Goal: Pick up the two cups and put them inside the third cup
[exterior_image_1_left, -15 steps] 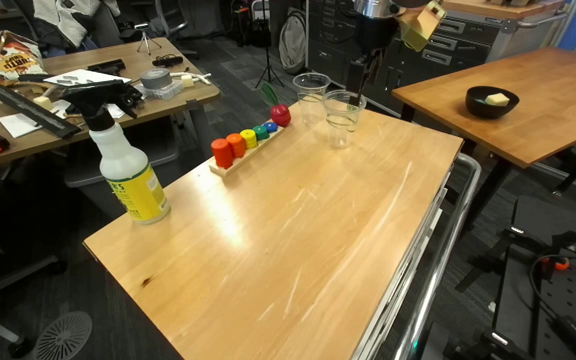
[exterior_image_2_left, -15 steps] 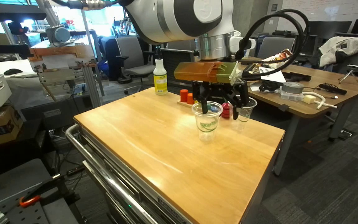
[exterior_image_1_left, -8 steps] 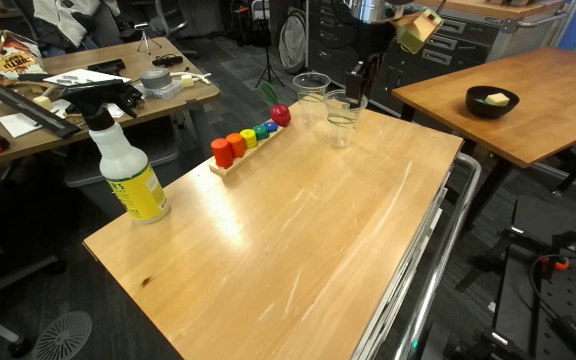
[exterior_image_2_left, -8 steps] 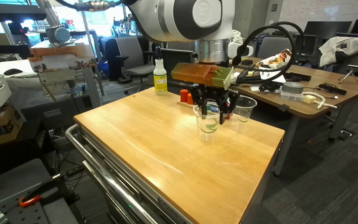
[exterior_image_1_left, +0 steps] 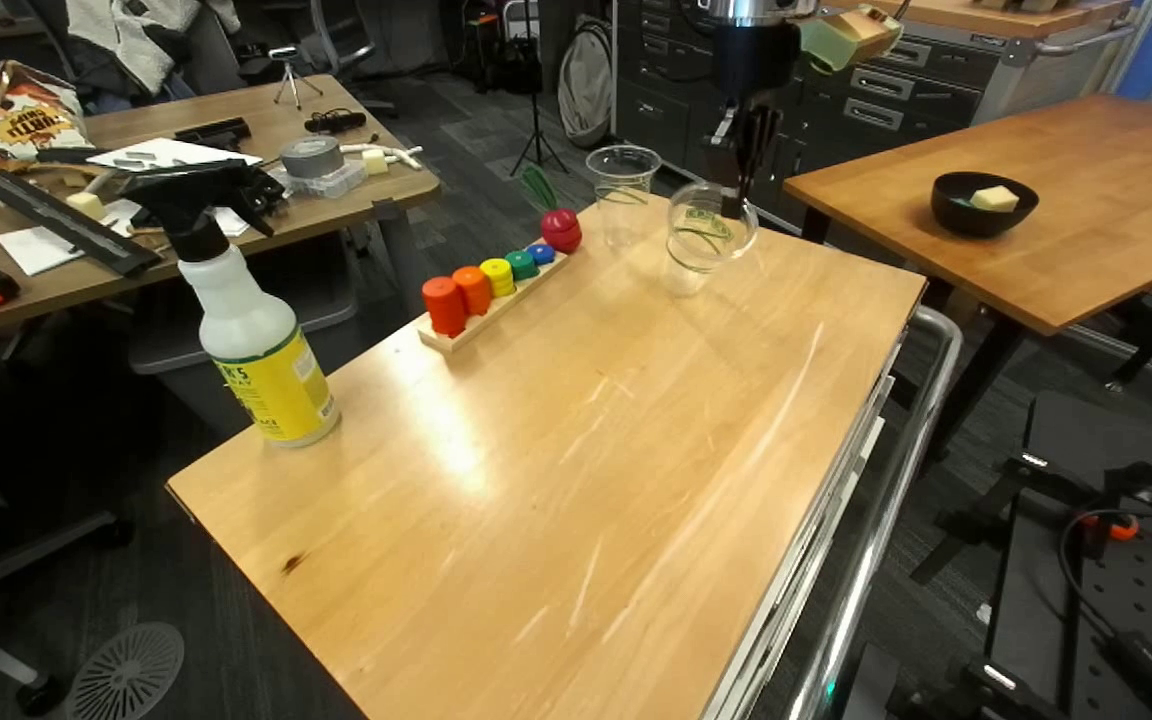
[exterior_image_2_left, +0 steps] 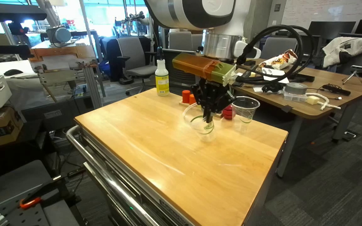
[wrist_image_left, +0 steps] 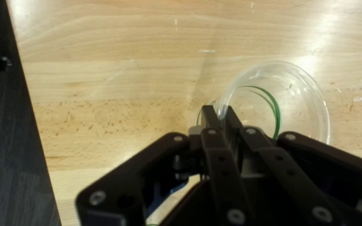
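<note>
My gripper [wrist_image_left: 219,112] is shut on the near wall of a clear cup [wrist_image_left: 289,103]. The cup's rim passes between the two fingertips, one inside the cup and one outside. This cup [exterior_image_1_left: 698,240] leans over, its rim swung away from the gripper [exterior_image_2_left: 208,118]; its base is at or close to the tabletop. A like clear cup [exterior_image_2_left: 246,113] stands upright a short way off, apart from the gripper, and in an exterior view this upright cup [exterior_image_1_left: 624,200] is further back. Two cups show; a third cup is hidden or out of view.
A wooden rack of coloured discs [exterior_image_1_left: 471,295] runs along the table edge, ending by a red round toy [exterior_image_1_left: 562,231]. A spray bottle [exterior_image_1_left: 281,375] stands at a table corner. Beside the held cup lies bare tabletop [exterior_image_2_left: 156,141].
The jaws have gone from open to closed on the cup's wall. That cup has tipped from upright to leaning. The upright cup has not moved.
</note>
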Controlling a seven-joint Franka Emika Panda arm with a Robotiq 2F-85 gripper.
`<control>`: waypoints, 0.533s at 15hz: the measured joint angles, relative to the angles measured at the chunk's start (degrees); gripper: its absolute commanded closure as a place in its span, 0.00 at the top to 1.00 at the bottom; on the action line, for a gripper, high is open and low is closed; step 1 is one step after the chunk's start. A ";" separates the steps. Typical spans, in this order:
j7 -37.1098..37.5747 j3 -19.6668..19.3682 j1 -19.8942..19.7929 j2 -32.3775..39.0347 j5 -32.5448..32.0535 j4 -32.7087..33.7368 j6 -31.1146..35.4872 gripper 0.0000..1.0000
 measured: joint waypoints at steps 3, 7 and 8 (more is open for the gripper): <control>0.27 -0.26 -0.80 0.01 0.87 1.89 -5.38 0.02; 2.58 -1.60 -1.10 -0.48 0.62 5.61 -14.48 0.02; 3.41 -2.04 -1.12 -0.79 0.45 7.04 -17.72 0.02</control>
